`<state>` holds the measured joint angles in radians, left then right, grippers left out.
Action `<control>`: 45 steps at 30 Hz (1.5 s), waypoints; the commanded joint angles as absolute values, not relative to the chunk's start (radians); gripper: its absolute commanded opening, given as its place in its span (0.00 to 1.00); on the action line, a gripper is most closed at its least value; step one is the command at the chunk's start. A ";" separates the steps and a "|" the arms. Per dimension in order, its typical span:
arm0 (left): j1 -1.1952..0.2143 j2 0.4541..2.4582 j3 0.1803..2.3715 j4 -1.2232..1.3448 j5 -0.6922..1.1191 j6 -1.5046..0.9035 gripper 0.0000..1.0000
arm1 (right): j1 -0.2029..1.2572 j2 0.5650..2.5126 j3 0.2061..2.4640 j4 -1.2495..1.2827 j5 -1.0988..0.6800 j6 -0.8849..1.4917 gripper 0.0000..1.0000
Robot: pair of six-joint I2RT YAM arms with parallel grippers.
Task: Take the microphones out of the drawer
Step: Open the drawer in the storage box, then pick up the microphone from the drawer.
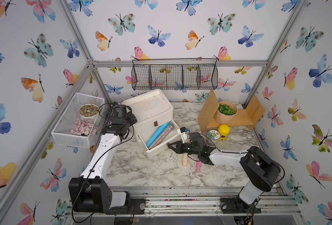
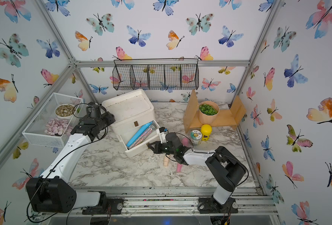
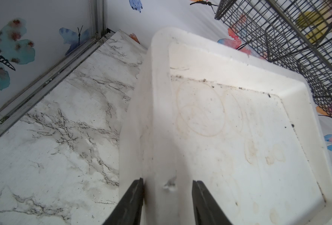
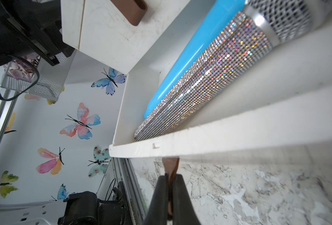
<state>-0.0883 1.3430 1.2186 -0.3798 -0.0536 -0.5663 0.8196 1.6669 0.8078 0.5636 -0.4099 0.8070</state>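
In both top views the sparkly microphone (image 1: 160,137) (image 2: 141,137) lies inside the pulled-out drawer (image 1: 157,152), next to a blue tube (image 1: 157,134). The right gripper (image 1: 170,146) is at the drawer's front. In the left wrist view the left gripper (image 3: 168,182) is part way open and straddles the thick rim of the white box (image 3: 161,116), one finger on each side. In the right wrist view the right gripper (image 4: 171,177) is pinched tight on the drawer's brown tab (image 4: 171,165).

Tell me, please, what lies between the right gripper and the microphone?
The drawer's front wall, whose brown tab the right gripper pinches; see the right wrist view.
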 commanded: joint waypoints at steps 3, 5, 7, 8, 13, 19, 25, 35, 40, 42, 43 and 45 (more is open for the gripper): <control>-0.121 1.362 1.224 -0.310 0.038 -0.569 0.46 | 0.828 1.595 0.782 0.486 -0.397 0.753 0.02; -0.121 1.368 1.224 -0.309 0.039 -0.569 0.46 | 0.830 1.592 0.784 0.479 -0.396 0.751 0.02; -0.120 1.369 1.223 -0.310 0.042 -0.571 0.46 | 0.831 1.598 0.788 0.477 -0.397 0.750 0.04; -0.120 1.368 1.221 -0.310 0.043 -0.570 0.46 | 0.833 1.601 0.791 0.476 -0.399 0.749 0.06; -0.121 1.367 1.222 -0.317 0.036 -0.555 0.49 | 0.835 1.611 0.813 0.466 -0.396 0.744 0.28; -0.120 1.336 1.244 -0.334 0.001 -0.480 0.52 | 0.835 1.568 0.821 0.407 -0.333 0.710 0.41; -0.118 1.294 1.245 -0.332 -0.059 -0.384 0.64 | 0.834 1.490 0.817 0.290 -0.237 0.647 0.63; -0.118 1.235 1.254 -0.387 0.087 -0.327 0.67 | 0.834 1.324 0.822 0.092 -0.007 0.569 0.98; -0.154 1.155 1.188 -0.354 0.211 -0.305 0.66 | 0.834 1.265 0.865 0.030 0.020 0.535 0.98; -0.193 1.137 1.175 -0.362 0.211 -0.272 0.66 | 0.834 1.255 0.902 -0.012 0.020 0.522 0.98; -0.213 1.132 1.168 -0.367 0.213 -0.257 0.66 | 0.834 1.255 0.923 -0.035 0.023 0.519 0.98; -0.245 1.135 1.161 -0.380 0.228 -0.229 0.66 | 0.834 1.255 0.958 -0.076 0.025 0.511 0.98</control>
